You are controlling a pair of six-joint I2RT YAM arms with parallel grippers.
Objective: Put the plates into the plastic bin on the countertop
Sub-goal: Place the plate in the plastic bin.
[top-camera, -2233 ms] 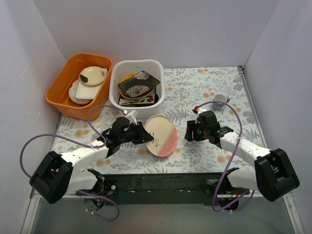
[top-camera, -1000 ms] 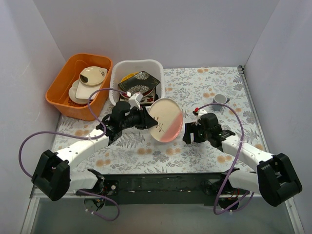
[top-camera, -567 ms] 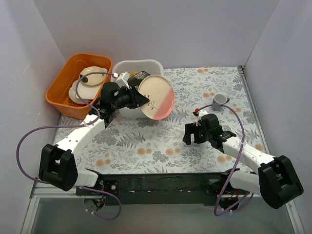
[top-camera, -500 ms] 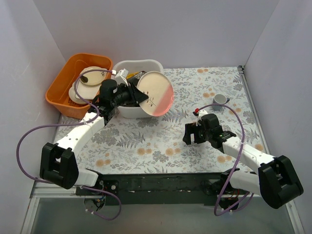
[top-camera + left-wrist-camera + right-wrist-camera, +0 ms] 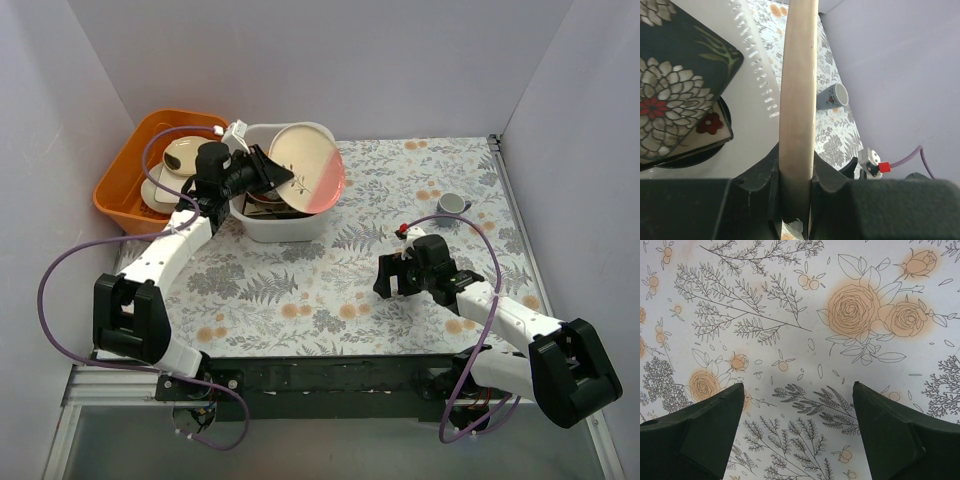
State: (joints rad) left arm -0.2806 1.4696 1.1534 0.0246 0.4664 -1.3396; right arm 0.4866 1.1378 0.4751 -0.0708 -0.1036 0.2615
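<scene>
Jaws of the right gripper (image 5: 797,410) stand wide apart with nothing between them, pointing down at the countertop (image 5: 300,290) near the front right. Farther back, the left gripper (image 5: 272,176) has its jaws set narrow, clamped on the rim of the pink-cream round plate (image 5: 306,168). That plate stands tilted on edge above the plastic bin (image 5: 290,226), over its right half. Inside the bin, the black floral rectangle plate (image 5: 670,95) lies on top of at least 2 other plates. 1 small grey cup (image 5: 452,204) stands well to the right. The orange tub (image 5: 120,190) sits just left of the bin and holds cream dishes (image 5: 185,157).
</scene>
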